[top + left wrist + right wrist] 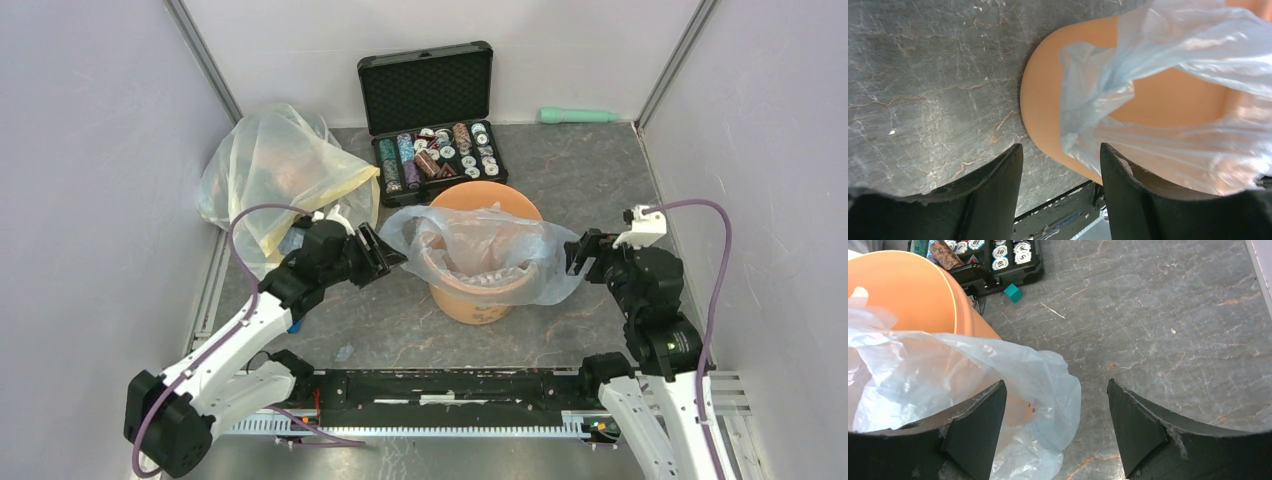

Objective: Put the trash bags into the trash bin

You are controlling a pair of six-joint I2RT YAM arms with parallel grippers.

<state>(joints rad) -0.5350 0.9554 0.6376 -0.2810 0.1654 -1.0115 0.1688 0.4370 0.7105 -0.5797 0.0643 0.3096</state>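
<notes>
The pale blue translucent trash bag (480,245) is draped over the mouth of the round orange trash bin (485,300), its edges hanging over the rim on the left and right sides. My left gripper (385,255) is open, just left of the bag's left flap; in the left wrist view the bag (1168,70) and bin (1043,100) lie beyond my open gripper (1060,152). My right gripper (578,255) is open at the bag's right edge; in the right wrist view (1055,395) a bag fold (1038,390) hangs between the jaws, beside the bin (913,295).
A large yellowish translucent bag (275,165) lies at the back left. An open black foam-lined case (432,120) with poker chips stands behind the bin. A green cylinder (578,115) lies at the back wall. A small teal cube (1012,292) sits by the case.
</notes>
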